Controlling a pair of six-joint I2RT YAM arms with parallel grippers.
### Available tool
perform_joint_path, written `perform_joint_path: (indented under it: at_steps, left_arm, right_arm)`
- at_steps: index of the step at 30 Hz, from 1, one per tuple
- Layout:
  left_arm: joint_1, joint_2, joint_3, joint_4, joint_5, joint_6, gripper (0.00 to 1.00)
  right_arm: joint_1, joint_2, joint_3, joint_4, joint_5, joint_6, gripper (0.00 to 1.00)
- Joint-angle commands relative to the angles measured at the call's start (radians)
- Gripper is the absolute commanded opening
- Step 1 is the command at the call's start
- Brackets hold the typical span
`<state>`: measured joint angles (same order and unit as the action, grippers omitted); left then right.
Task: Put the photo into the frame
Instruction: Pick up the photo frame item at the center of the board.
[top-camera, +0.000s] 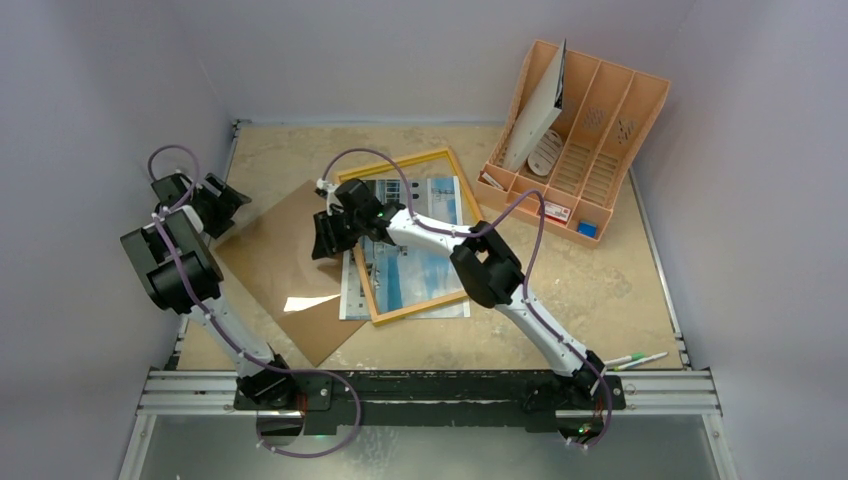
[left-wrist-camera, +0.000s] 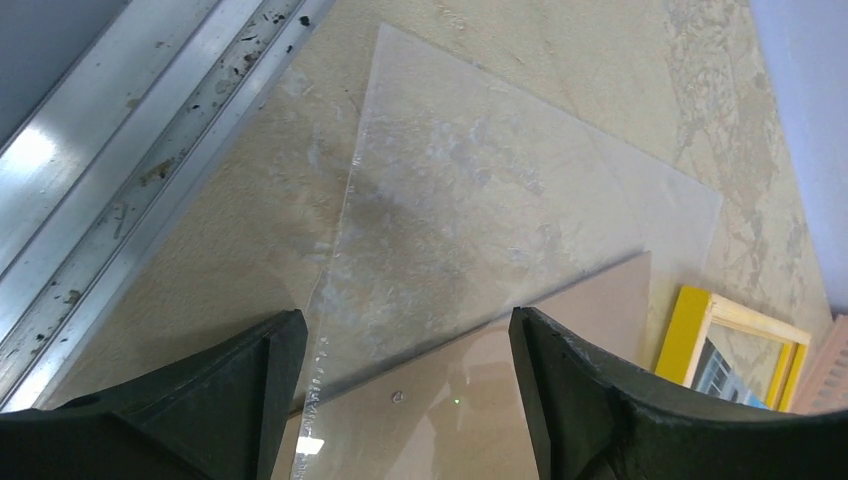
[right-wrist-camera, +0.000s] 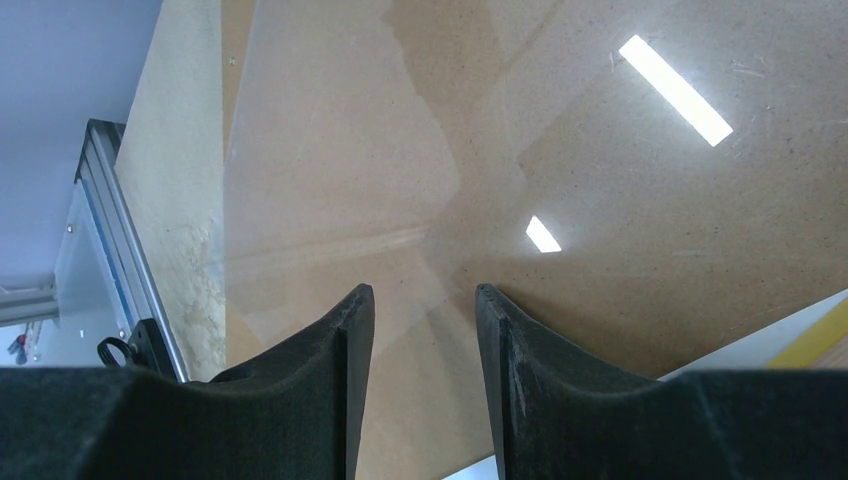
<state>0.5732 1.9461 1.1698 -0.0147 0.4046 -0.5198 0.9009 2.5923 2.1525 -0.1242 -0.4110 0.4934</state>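
Your right gripper (right-wrist-camera: 423, 295) hangs over the board (top-camera: 290, 270), just left of the frame (top-camera: 420, 308). Its jaws stand a narrow gap apart and hold nothing. Your left gripper (left-wrist-camera: 400, 325) gapes wide, also empty, above the clear sheet (left-wrist-camera: 480, 200). The photo (top-camera: 410, 275) lies face up mid-table with the frame resting on it (askew, so the print's lower edge pokes out).

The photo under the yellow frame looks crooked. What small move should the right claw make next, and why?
Probably lower the right claw onto the photo's left edge and nudge it square with the frame. The frame lies tilted on top of the photo, whose lower corners stick out past it, and the claw hangs open and empty beside that edge.
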Motion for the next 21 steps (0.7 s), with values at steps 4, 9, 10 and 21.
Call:
perform_joint_path:
  at_steps: [4, 9, 10, 21]
  left_arm:
    - [-0.004, 0.076, 0.005, -0.17, 0.132, 0.011, 0.78]
    - [-0.004, 0.067, -0.036, -0.103, 0.223, -0.04, 0.76]
    - [-0.004, 0.062, -0.043, -0.085, 0.243, -0.05, 0.76]
    - [-0.003, 0.013, -0.092, 0.048, 0.402, -0.125, 0.71]
  right_arm:
    - [-0.033, 0.186, -0.02, -0.345, 0.149, -0.09, 0.48]
    - [-0.033, 0.206, 0.0, -0.356, 0.122, -0.101, 0.47]
    - [-0.034, 0.207, 0.001, -0.355, 0.118, -0.105, 0.47]
    - [-0.033, 0.215, 0.015, -0.362, 0.096, -0.122, 0.47]
